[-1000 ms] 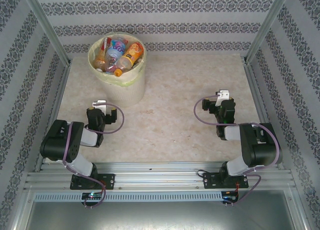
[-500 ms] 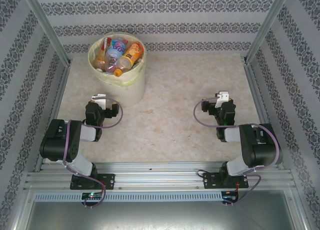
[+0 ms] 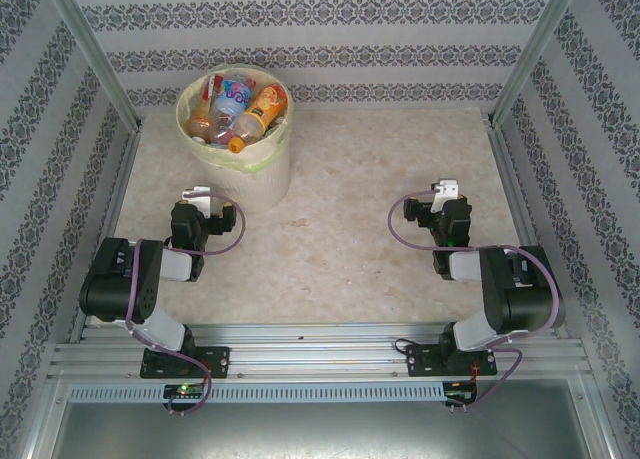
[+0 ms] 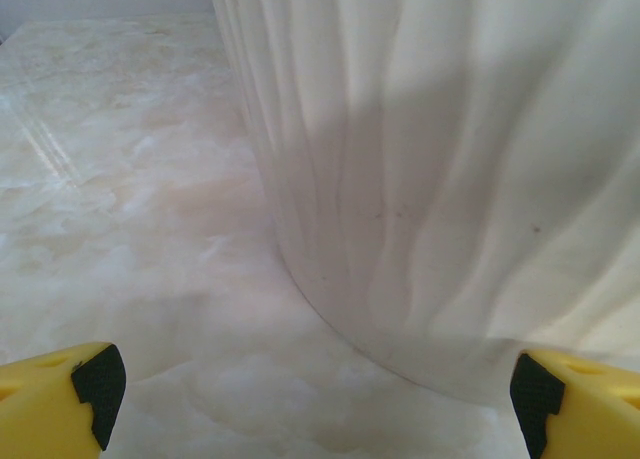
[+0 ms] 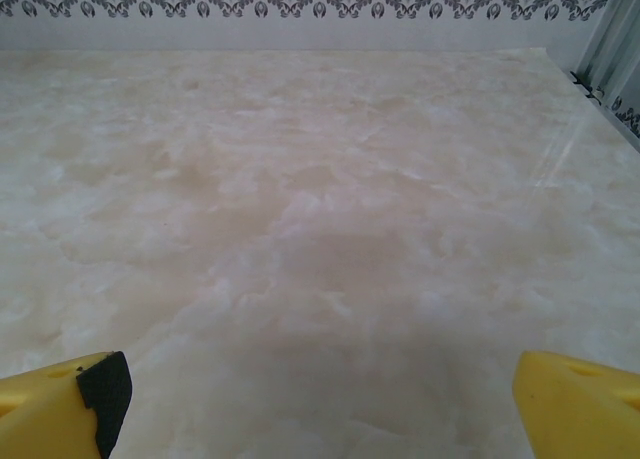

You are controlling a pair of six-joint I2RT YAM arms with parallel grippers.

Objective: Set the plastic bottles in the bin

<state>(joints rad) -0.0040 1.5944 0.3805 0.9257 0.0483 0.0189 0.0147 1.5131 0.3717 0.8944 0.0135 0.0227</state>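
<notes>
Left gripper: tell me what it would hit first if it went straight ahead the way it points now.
The bin. In the left wrist view its cream wall stands straight ahead of the open left gripper, with bare table between them. How near it is, the picture does not settle.

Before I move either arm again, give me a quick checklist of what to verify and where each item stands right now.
1. Bottles inside the bin: ok, every one I see lies within its rim.
2. Bin upright on the table: ok.
3. Left claw open, holding nothing: ok.
4. Right claw open, holding nothing: ok.
5. Left claw apart from the bin wall: ok, close, with bare table between.
6. How many bottles lie buried lower down: cannot tell.
</notes>
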